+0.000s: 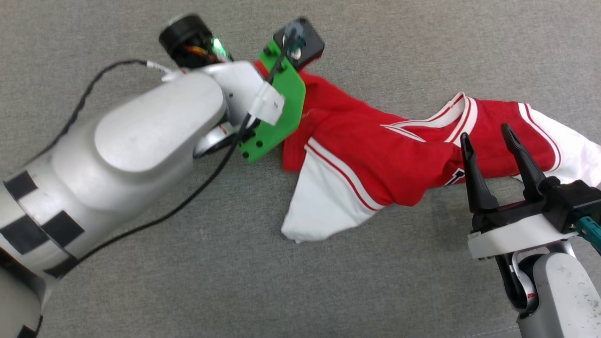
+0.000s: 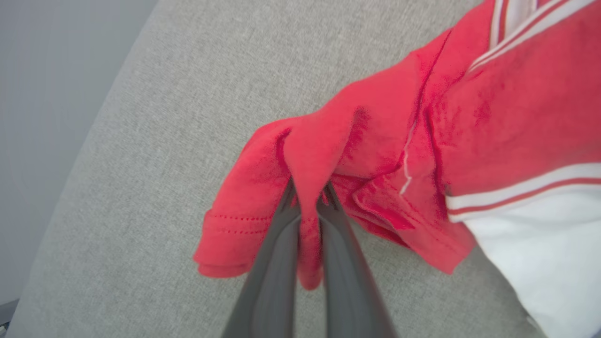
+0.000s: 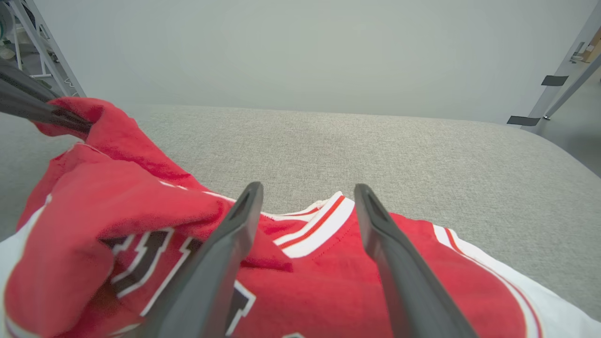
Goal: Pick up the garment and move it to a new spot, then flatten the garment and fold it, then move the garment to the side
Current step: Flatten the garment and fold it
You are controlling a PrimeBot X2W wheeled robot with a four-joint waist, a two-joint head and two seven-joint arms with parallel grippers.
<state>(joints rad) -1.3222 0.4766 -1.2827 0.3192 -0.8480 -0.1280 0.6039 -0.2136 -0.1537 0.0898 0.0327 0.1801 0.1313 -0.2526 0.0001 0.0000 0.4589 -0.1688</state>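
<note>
The garment (image 1: 375, 141) is laid in a rumpled heap on the grey cushion (image 1: 188, 263). It is not yet flat. One red corner by the hem is pinched in the left gripper (image 2: 310, 190), which is clamped tight on the cloth. A fold of red cloth is squeezed between the two dark fingers and is pushed out past their tips. This corner looks to be raised a little off the cushion. A corner is likely chosen so that the rest of the shirt can be pulled out long behind it.

A white sleeve (image 1: 324, 202) is spread on the cushion just beside the left gripper. The striped collar (image 1: 450, 117) is seen just ahead of the right gripper (image 1: 484, 131), in line with the gap between its fingers. The black letters (image 3: 141, 253) are crumpled under a fold, next to one finger.

The right gripper is spread wide and nothing is held in it. It is kept low over the chest of the shirt. The cloth is not touched by it. It is likely placed there so that a second spot can be grabbed. Then the shirt could be carried by two ends and not be bunched up.
</note>
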